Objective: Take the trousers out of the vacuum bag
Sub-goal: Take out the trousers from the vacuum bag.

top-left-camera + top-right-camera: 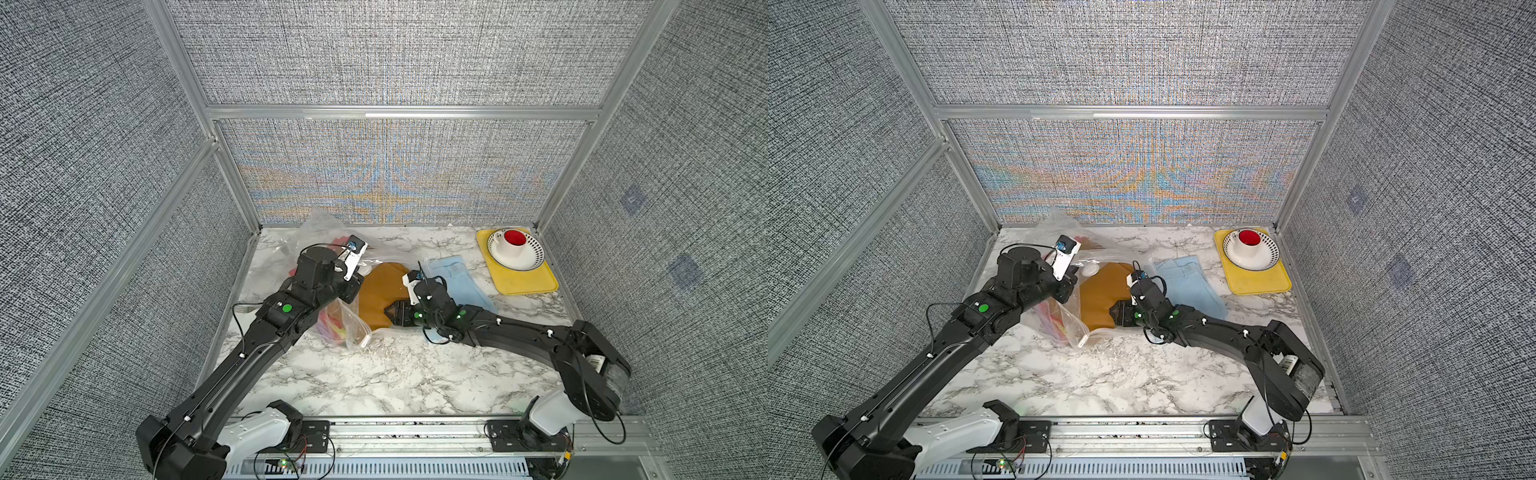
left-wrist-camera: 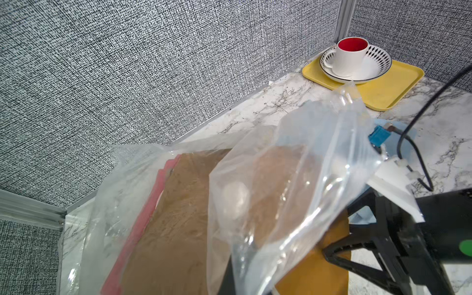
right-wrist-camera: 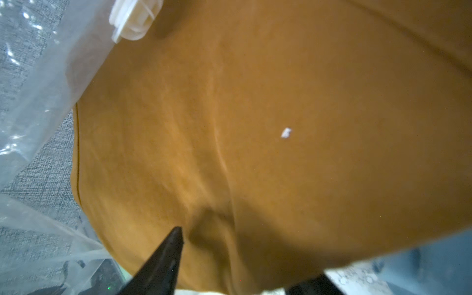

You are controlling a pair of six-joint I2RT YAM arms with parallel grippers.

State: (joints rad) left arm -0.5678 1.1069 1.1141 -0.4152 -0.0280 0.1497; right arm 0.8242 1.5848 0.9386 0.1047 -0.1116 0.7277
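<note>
Pinched shut, the left end effector point(image 1: 352, 288) holds up the film of the large crinkly clear plastic vacuum bag point(image 2: 293, 178). The right end effector point(image 1: 390, 314) stands jaws apart over the folded mustard-brown trousers point(image 1: 376, 291), partly out of the bag's mouth. Free on the marble bench point(image 1: 374, 374) lie folded light blue trousers point(image 1: 457, 274). Closing here could catch film with cloth and drag the bag; a slipping pinch would drop the flap. Left fingers hide behind film, and the red and yellow garments point(image 1: 332, 328) under the arm are hard to count.
</note>
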